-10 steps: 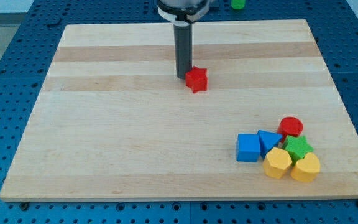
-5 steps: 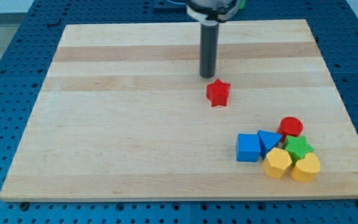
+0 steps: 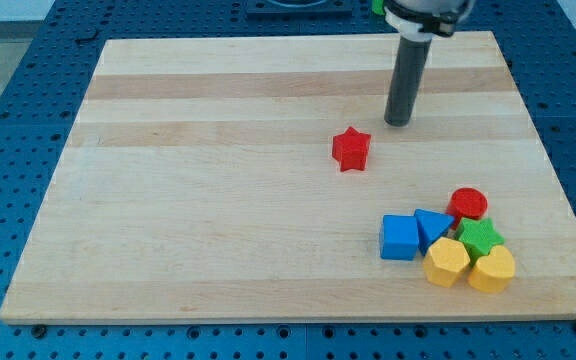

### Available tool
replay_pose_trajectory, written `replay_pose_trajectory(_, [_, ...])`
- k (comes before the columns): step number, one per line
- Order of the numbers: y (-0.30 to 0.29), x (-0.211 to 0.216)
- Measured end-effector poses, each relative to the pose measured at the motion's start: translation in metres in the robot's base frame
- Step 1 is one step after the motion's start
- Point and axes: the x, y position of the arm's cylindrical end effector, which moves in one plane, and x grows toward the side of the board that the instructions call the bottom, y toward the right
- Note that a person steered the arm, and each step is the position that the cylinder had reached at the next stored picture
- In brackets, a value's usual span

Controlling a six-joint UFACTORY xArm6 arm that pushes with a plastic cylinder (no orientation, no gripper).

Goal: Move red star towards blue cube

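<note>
The red star (image 3: pixel 350 149) lies on the wooden board (image 3: pixel 218 220) a little right of centre. The blue cube (image 3: pixel 400 238) sits at the lower right, at the left end of a cluster of blocks. My tip (image 3: pixel 398 123) is above and to the right of the red star, apart from it. The star is well above and left of the blue cube, with bare board between them.
Packed beside the blue cube are a blue triangle (image 3: pixel 432 227), a red cylinder (image 3: pixel 467 204), a green star (image 3: pixel 480 237), a yellow hexagon (image 3: pixel 447 262) and a yellow heart-like block (image 3: pixel 492 270). A green piece (image 3: pixel 378 6) shows off the board at the view's top.
The red star was pushed down and right from its first position, then stayed still. My tip has left it and moved to the right.
</note>
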Motion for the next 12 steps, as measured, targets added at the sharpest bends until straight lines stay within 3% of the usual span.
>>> replay_pose_trajectory(1, [-0.012, 0.018])
replay_pose_trajectory(3, [-0.011, 0.095])
replay_pose_trajectory(5, [-0.014, 0.016])
replay_pose_trajectory(6, [-0.041, 0.010])
replay_pose_trajectory(7, [-0.048, 0.033])
replay_pose_trajectory(9, [-0.047, 0.119])
replay_pose_trajectory(10, [-0.047, 0.107])
replay_pose_trajectory(11, [-0.048, 0.064])
replay_pose_trajectory(12, [-0.078, 0.060])
